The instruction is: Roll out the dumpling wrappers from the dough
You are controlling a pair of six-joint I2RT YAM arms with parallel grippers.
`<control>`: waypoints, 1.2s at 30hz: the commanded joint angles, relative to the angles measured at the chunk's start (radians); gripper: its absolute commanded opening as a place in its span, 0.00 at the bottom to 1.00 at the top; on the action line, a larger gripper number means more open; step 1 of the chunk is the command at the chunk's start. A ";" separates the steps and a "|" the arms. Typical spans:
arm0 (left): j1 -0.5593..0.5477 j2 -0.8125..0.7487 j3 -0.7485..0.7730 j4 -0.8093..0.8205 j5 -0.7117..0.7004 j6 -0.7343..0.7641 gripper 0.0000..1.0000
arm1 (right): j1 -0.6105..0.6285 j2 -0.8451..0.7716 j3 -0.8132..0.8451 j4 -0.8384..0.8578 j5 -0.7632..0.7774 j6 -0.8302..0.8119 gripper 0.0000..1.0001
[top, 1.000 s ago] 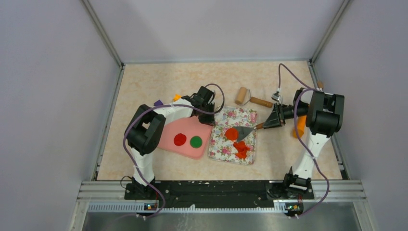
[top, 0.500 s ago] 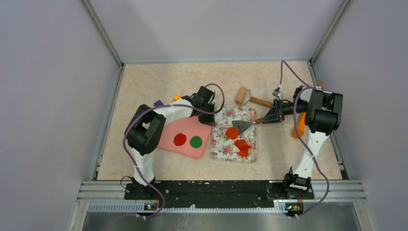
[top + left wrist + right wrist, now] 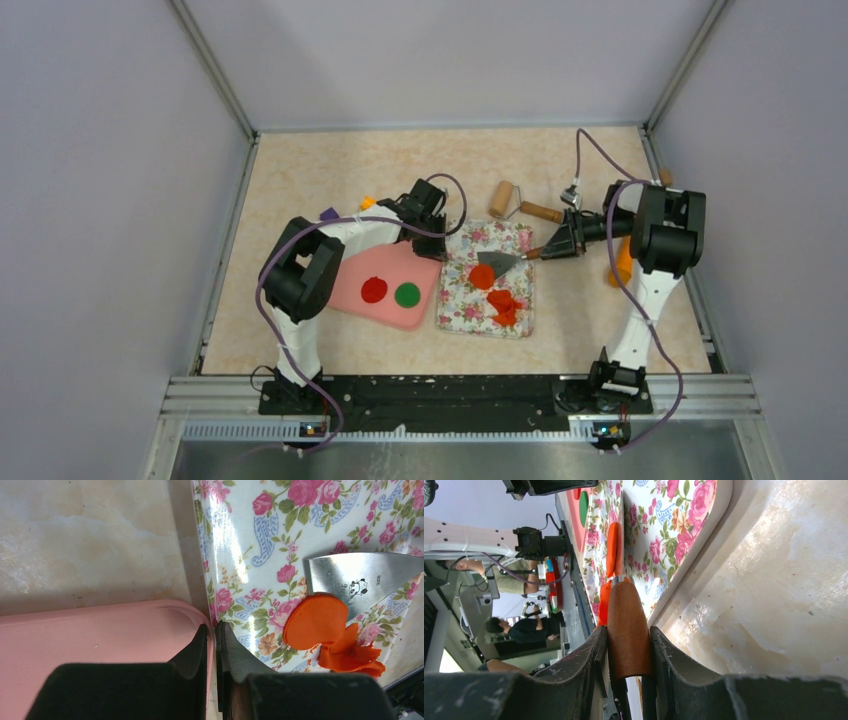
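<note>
**A:** Wrappers first: where do they lie?

**B:** One orange-red wrapper (image 3: 482,277) sits on the floral tray (image 3: 462,305), around its middle. A red wrapper (image 3: 374,290) and a green wrapper (image 3: 407,294) lie side by side, not touching, on the pink board (image 3: 395,318). The board lies just left of the tray.

**A:** And the dough?

**B:** A ragged orange-red dough scrap (image 3: 503,306) lies on the same tray, on the near side of the orange-red wrapper. In the left wrist view the two touch.

**A:** The right gripper?

**B:** The right gripper (image 3: 553,247) is clamped on the wooden handle of a metal spatula (image 3: 497,262). The blade reaches in over the tray's right edge near the far corner, and its front edge meets the orange-red wrapper's far rim.

**A:** The left one?

**B:** The left gripper (image 3: 211,630) has its jaws pinched almost together on the pink board's rim. It grips at the board's far right corner, hard against the tray's edge.

**A:** Anything else on the bench (image 3: 330,180)?

**B:** A wooden roller (image 3: 502,198) lies beyond the tray, toward the far edge.
</note>
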 commanded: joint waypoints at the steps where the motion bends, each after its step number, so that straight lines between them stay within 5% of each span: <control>1: 0.005 0.036 -0.030 -0.007 -0.070 0.063 0.00 | 0.017 0.033 0.003 0.016 0.040 -0.094 0.00; 10: 0.022 0.016 -0.007 -0.028 -0.075 0.146 0.00 | 0.008 0.123 0.091 -0.279 -0.104 -0.348 0.00; 20: 0.053 -0.010 0.090 -0.042 -0.051 0.233 0.07 | 0.008 0.100 0.062 -0.284 -0.128 -0.359 0.00; 27: 0.057 -0.016 0.151 -0.039 -0.070 0.276 0.30 | 0.013 0.083 0.038 -0.284 -0.189 -0.336 0.00; 36: 0.058 -0.026 0.140 -0.050 -0.059 0.293 0.39 | 0.031 0.083 0.037 -0.278 -0.211 -0.334 0.00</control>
